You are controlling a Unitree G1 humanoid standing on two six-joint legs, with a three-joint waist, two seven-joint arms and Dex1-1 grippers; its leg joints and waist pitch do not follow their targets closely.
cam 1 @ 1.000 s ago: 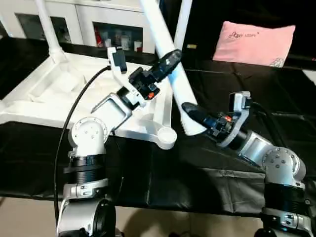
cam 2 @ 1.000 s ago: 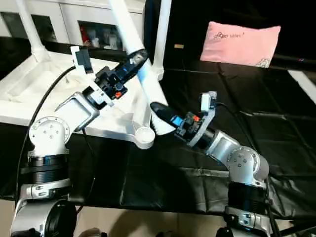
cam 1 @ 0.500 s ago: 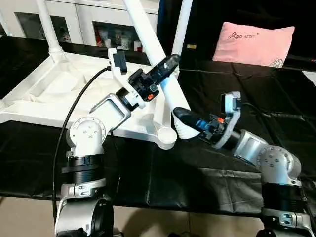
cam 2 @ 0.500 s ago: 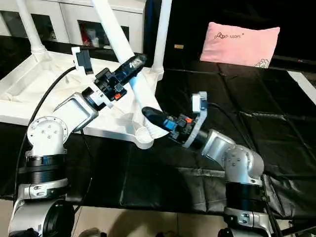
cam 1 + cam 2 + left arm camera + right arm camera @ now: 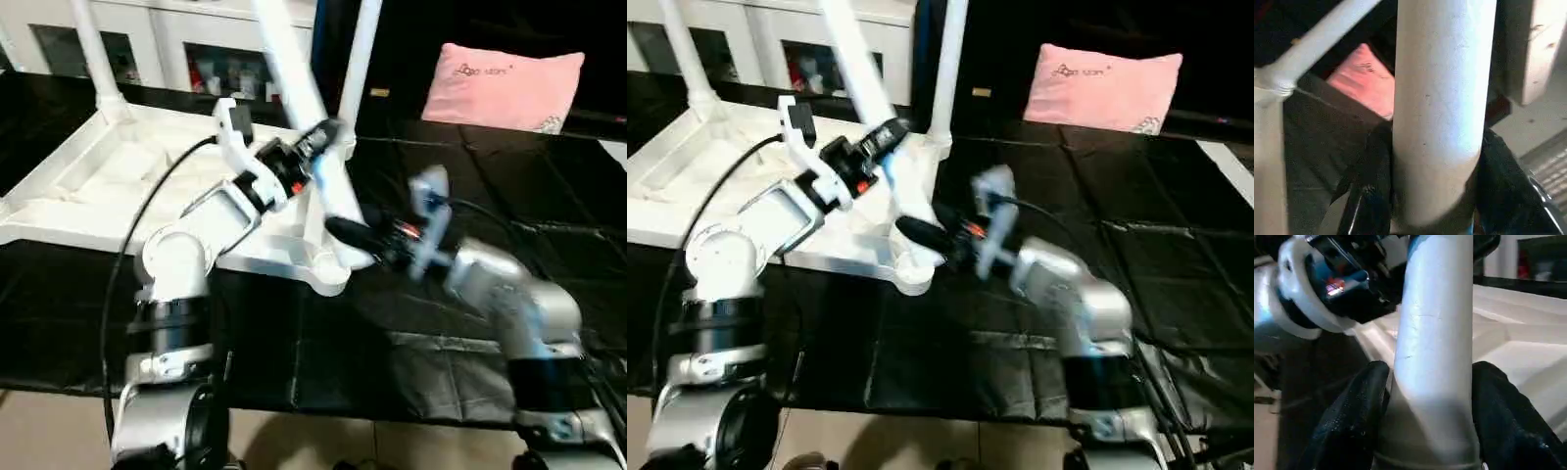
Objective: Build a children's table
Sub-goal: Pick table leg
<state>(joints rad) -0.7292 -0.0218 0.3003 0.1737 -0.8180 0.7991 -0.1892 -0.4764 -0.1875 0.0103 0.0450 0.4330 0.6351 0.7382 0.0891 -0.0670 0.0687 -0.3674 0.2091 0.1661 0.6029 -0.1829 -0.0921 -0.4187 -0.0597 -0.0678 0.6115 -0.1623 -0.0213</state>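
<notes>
Head views: white tabletop (image 5: 88,186) lies underside up on black cloth (image 5: 431,372), two legs standing in its far sockets. Loose white leg (image 5: 304,108) leans over near corner socket (image 5: 328,274). Left gripper (image 5: 318,137) grips it mid-shaft; right gripper (image 5: 343,233) grips its base. Pink pillow (image 5: 509,83) behind.

Left wrist: fingers (image 5: 1369,196) clamped either side of leg.

Right wrist: fingers (image 5: 1352,416) flank leg's thick end.

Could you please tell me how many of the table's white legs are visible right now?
3. One long white tapered leg stands in the far-left corner, another at the far-right corner, and the third leans over the near-right corner socket between both grippers. A fourth may be out of frame.
</notes>
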